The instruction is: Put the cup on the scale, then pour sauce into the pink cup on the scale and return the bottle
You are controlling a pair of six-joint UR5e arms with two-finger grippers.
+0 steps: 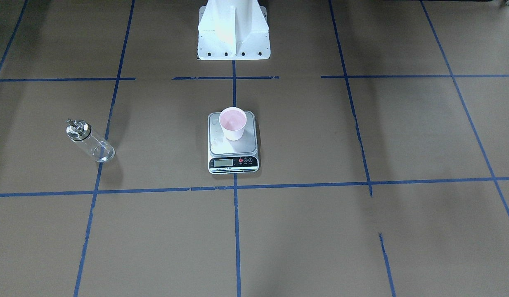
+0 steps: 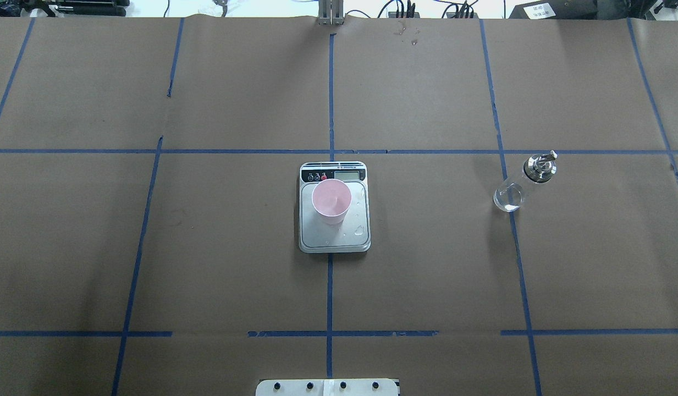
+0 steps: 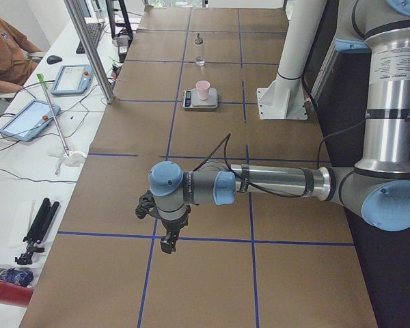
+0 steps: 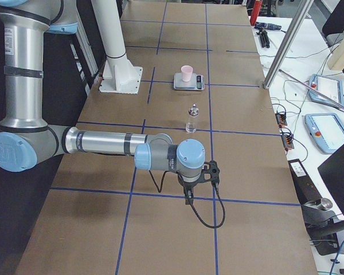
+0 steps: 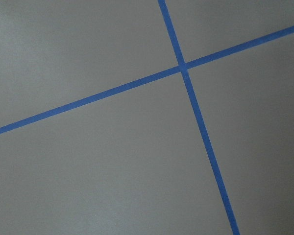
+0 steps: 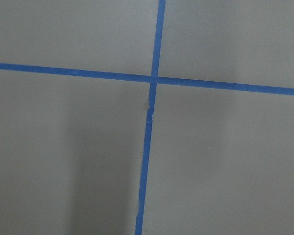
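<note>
My left arm (image 3: 280,181) stands its upper link upright, bends at the elbow and lays the forearm out level. Its wrist (image 3: 169,184) turns down, so my left gripper (image 3: 168,240) hangs pointing straight down with nothing in it. My right arm (image 4: 103,142) mirrors that pose: upright link, level forearm, and the right gripper (image 4: 188,196) pointing down, likewise empty. Both grippers show only small and side-on, so I can't tell whether their fingers are parted or closed.

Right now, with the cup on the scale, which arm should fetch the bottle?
Right, probably: the bottle stands on the robot's right side, nearer the right tool; the left tool hangs beyond the scale, at the opposite end.
</note>
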